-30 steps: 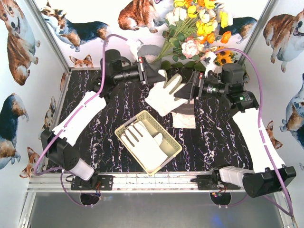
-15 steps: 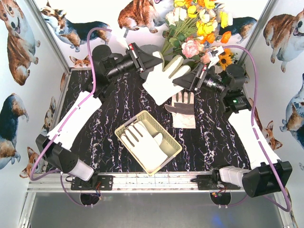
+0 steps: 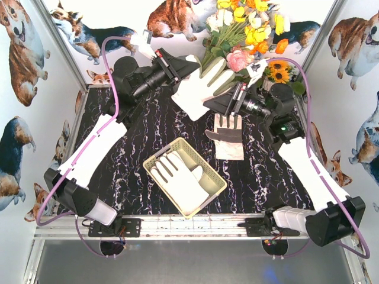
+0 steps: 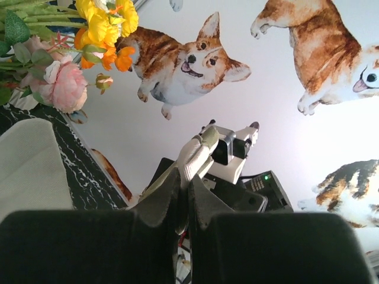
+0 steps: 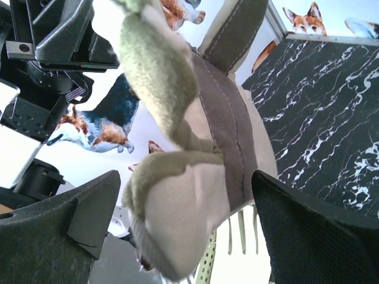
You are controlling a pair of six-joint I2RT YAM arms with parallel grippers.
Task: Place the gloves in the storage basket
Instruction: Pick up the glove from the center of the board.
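Overhead first: left gripper (image 3: pixel 188 66) pinched shut on raised glove (image 3: pixel 198 90) above back of table (image 3: pixel 130 201), right gripper (image 3: pixel 214 105) spread wide just beside it. Second glove (image 3: pixel 228 137) flat on table near right arm (image 3: pixel 308 171), third glove (image 3: pixel 177 177) lying inside storage basket (image 3: pixel 218 188) near front. Left wrist: jaws clamped on raised glove (image 4: pixel 195 157) fabric. Right wrist: raised glove (image 5: pixel 201 136) hangs between wide-open fingers (image 5: pixel 308 236), contact with them unclear

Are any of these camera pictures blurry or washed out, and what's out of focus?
Top external: sharp, evenly lit, the storage basket crisp. Left wrist: the left gripper is a dark blur up close; the wall behind is sharp, washed out at right. Right wrist: the held glove looms close and soft; the table behind looks sharper.
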